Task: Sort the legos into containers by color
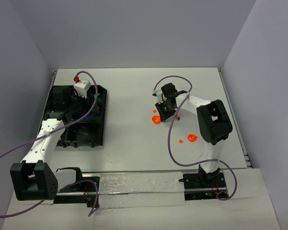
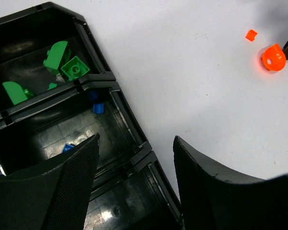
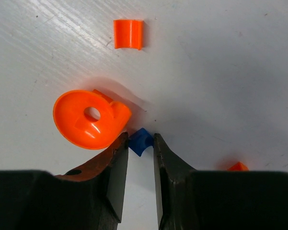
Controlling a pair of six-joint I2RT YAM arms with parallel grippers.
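Note:
A tiny blue lego [image 3: 140,142] lies on the white table, pinched between the two fingertips of my right gripper [image 3: 141,138], which is shut on it. Right beside the left fingertip sits a rounded orange lego [image 3: 88,119] with a hole. My left gripper [image 2: 135,143] hangs open over the right edge of the black containers tray [image 2: 134,129], with nothing between its fingers. One compartment holds green legos [image 2: 74,68]; the one below it holds blue legos [image 2: 98,108]. From above, the right gripper [image 1: 165,112] is at mid-table and the left gripper [image 1: 88,98] is over the tray [image 1: 76,139].
Loose orange legos lie around the right gripper: a small one [image 3: 128,33] ahead, another [image 3: 237,166] at its right. Nearer the right arm's base lie a rounded orange lego [image 1: 191,138] and a small orange lego [image 1: 180,141].

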